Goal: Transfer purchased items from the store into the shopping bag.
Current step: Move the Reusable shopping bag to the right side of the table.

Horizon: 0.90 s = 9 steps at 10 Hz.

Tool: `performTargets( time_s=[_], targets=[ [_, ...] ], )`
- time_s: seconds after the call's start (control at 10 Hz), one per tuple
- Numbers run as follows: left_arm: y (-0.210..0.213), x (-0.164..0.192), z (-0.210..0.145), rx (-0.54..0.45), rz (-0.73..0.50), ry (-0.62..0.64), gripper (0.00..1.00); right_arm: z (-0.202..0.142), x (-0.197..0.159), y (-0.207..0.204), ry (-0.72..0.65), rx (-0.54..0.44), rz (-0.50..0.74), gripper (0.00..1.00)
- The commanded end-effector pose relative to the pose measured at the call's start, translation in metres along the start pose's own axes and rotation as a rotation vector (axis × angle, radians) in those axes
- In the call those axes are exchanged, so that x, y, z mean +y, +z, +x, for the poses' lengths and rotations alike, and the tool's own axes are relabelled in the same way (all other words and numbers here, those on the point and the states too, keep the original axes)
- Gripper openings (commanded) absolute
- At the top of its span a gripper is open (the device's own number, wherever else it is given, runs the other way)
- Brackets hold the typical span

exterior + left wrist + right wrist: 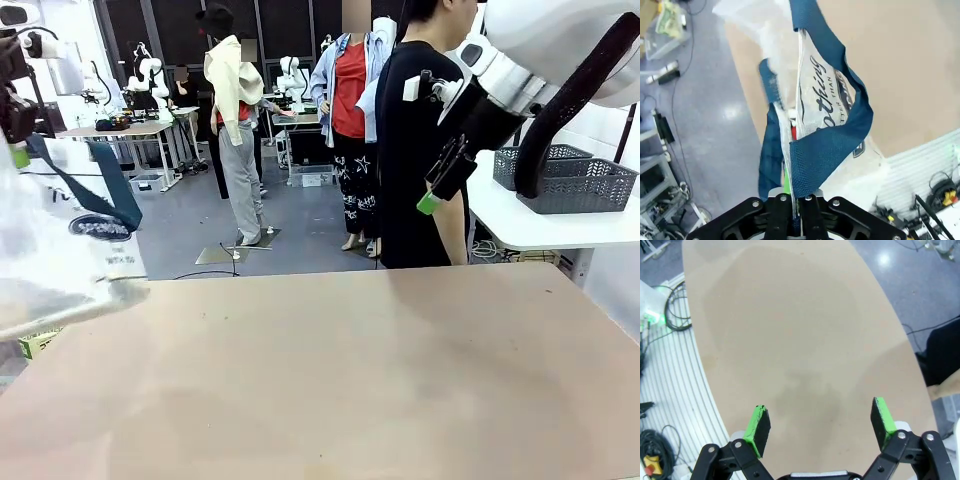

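Nearest the front camera, at nine o'clock, the shopping bag [60,240] hangs lifted off the table [330,380], its navy handle pinched in the clamped left gripper [792,197]. The left wrist view adds the script lettering and something red inside the bag, unidentifiable. The right gripper [820,427] hovers with jaws wide and empty above bare tabletop. Grey lattice baskets [575,180] sit at three o'clock on a side table. Judged stage: packing apparently done, bag being carried off.

shopping bag [60,240] at table's [330,380] left edge, person [425,140] behind
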<state>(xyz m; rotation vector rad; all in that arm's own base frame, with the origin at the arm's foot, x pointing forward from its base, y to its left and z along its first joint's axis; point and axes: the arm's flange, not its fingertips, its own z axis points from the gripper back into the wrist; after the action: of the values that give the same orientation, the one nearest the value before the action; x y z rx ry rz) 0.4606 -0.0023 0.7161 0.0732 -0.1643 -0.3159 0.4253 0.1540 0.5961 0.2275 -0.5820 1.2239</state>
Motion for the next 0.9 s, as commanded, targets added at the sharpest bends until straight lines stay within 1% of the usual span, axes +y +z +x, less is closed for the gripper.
performTargets(
  time_s=[0.0, 0.1, 0.2, 0.4, 0.6, 0.7, 0.8],
  targets=[
    [-0.018, 0.023, 0.006, -0.158, 0.042, -0.041, 0.0, 0.0, 0.001, 0.0, -0.003, 0.022, 0.0, 1.0],
    [-0.022, 0.03, 0.008, -0.19, 0.031, -0.063, 0.0, 0.0, 0.001, 0.0, -0.003, 0.022, 0.0, 1.0],
    [-0.024, 0.037, 0.011, -0.215, 0.056, -0.084, 0.0, 0.0, 0.001, 0.0, -0.003, 0.022, 0.0, 1.0],
    [-0.035, 0.058, 0.02, -0.223, 0.062, -0.111, 0.0, 0.0, 0.001, 0.0, -0.003, 0.022, 0.0, 1.0],
    [-0.054, 0.079, 0.029, -0.262, 0.095, -0.155, 0.0, 0.0, 0.001, 0.0, -0.003, 0.022, 0.0, 1.0],
    [-0.065, 0.087, 0.029, -0.263, 0.099, -0.155, 0.0, 0.0, 0.001, 0.0, -0.003, 0.022, 0.0, 1.0],
    [-0.078, 0.096, 0.029, -0.258, 0.135, -0.15, 0.0, 0.0, 0.001, 0.0, -0.003, 0.022, 0.0, 1.0]
  ],
)
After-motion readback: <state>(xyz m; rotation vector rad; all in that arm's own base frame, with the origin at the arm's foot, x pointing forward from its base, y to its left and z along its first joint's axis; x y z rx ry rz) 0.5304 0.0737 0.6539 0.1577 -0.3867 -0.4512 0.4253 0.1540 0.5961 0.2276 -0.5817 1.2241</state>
